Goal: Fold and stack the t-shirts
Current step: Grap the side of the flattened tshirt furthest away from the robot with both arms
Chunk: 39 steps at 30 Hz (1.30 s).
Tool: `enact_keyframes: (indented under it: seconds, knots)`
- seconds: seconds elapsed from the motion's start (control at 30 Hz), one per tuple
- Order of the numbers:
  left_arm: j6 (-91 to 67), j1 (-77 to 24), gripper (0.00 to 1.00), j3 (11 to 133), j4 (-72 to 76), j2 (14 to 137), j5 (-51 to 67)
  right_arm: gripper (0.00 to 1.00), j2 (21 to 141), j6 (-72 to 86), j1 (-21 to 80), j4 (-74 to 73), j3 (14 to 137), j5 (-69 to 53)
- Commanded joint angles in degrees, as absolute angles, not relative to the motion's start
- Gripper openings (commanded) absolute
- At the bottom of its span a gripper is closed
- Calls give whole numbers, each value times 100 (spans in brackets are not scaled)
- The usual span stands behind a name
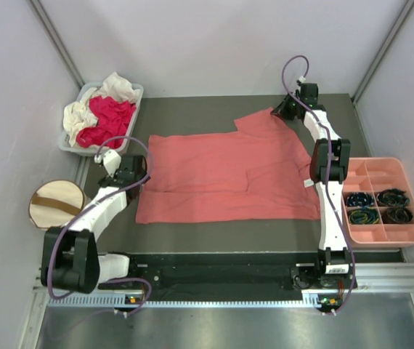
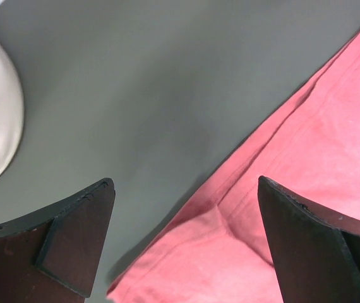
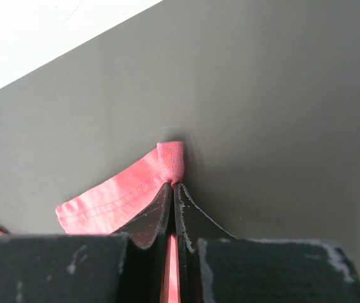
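Pink shirt (image 1: 229,174): spread flat mid-table (image 1: 192,116), one sleeve toward the far right corner.
Right gripper (image 3: 174,184): pinched tight on that sleeve's hem.
Left gripper (image 2: 186,183): jaws wide, over the shirt's left edge, holding nothing.
Far left corner: grey tub (image 1: 136,91) heaped with a red shirt (image 1: 109,116) and a cream shirt (image 1: 120,89).
Right edge: pink tray (image 1: 410,236), close beside the right arm.
Left edge: round bin (image 1: 56,203).
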State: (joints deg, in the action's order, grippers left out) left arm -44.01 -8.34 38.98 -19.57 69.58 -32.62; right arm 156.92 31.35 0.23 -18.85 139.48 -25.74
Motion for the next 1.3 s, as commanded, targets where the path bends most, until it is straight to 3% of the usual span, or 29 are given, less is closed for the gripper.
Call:
enact_keyframes:
  seconds: [0.0, 0.47, 0.77, 1.13, 1.27]
  knots:
    - [-4140, -809, 99, 4437, -1232, 7654, -3261, 0, 15627, 3120, 26, -1846, 13852, -2602]
    - [-3630, -668, 99, 6800, -378, 10518, -2251, 0, 15644, 3331, -176, -1626, 13746, -2786]
    - [-3322, -501, 99, 7979, -299, 11443, -1775, 0, 15627, 3331, -185, -1573, 13702, -2804]
    - [-3155, -439, 99, 8507, -439, 12049, -1714, 0, 15565, 3331, -176, -1503, 13588, -2812]
    - [-3147, -422, 90, 8596, -475, 12173, -1731, 0, 15574, 3340, -185, -1485, 13579, -2821]
